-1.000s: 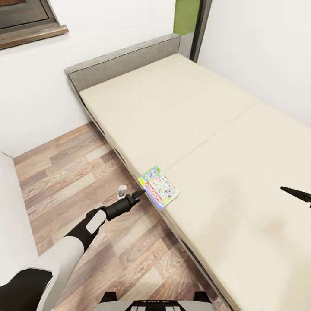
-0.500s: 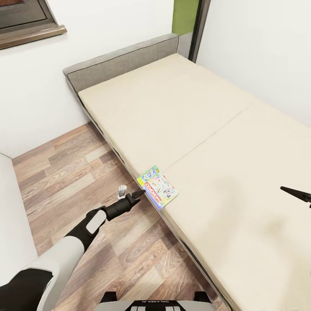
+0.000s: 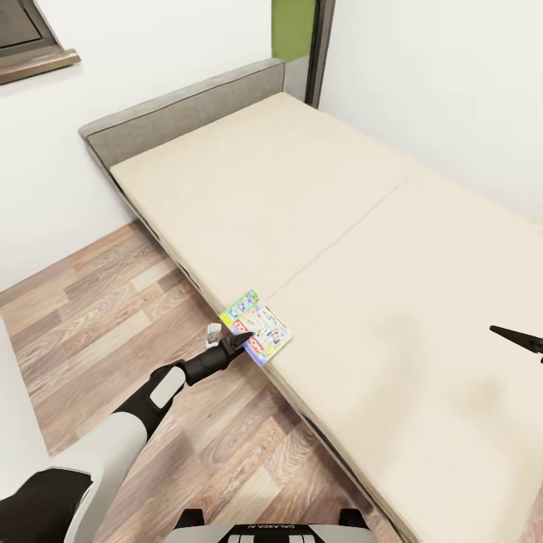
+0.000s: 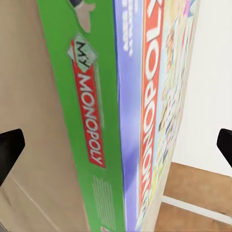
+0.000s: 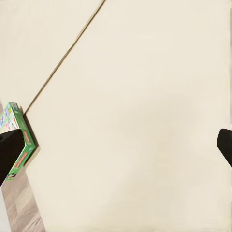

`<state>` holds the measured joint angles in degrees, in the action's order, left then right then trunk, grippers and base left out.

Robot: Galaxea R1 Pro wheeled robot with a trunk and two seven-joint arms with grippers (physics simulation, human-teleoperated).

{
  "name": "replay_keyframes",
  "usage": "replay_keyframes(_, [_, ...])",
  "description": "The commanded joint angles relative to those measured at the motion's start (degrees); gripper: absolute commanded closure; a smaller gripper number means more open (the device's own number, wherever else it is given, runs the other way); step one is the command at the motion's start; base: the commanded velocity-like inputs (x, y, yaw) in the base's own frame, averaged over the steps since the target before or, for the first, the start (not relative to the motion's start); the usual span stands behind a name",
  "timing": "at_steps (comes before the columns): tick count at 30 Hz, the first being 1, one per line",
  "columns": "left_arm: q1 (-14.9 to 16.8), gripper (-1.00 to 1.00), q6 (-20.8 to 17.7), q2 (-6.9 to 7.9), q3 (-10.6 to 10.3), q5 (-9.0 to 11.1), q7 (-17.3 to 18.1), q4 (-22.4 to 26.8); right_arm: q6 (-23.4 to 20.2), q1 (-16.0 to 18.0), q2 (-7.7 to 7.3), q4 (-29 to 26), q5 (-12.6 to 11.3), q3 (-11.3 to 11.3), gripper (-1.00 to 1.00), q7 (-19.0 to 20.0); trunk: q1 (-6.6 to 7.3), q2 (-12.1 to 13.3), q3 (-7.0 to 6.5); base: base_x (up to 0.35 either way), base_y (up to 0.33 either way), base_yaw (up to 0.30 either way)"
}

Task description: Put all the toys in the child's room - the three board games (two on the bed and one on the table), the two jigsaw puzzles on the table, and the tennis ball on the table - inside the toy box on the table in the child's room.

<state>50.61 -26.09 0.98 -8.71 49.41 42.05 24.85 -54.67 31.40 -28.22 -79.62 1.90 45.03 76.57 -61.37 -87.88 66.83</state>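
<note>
Your left hand [image 3: 243,341], fingers wide, brackets the Monopoly box [image 3: 256,327] on the bed [image 3: 362,249]; grasp and transfer it

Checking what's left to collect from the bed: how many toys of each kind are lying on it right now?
Flat white-green Monopoly board game box, at the near edge of the beige bed: 1
Jigsaw puzzles: 0
Tennis balls: 0
Total: 1
</note>
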Motion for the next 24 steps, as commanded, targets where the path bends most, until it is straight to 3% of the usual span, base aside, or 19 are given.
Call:
replay_keyframes(1, [0.0,-1.00,-0.5,0.06,-0.3,0.6,0.0,0.0,-0.5,0.1,0.00,0.0,0.2,0.1,-1.00,0.3,0.00,0.0,0.03,0.000,0.000,-0.099])
replay_keyframes(24, [0.0,-1.00,-0.5,0.14,-0.2,0.6,0.2,0.0,-1.0,-1.5,0.09,-0.9,-0.5,0.1,-1.00,0.4,0.00,0.0,0.03,0.000,0.000,-0.023])
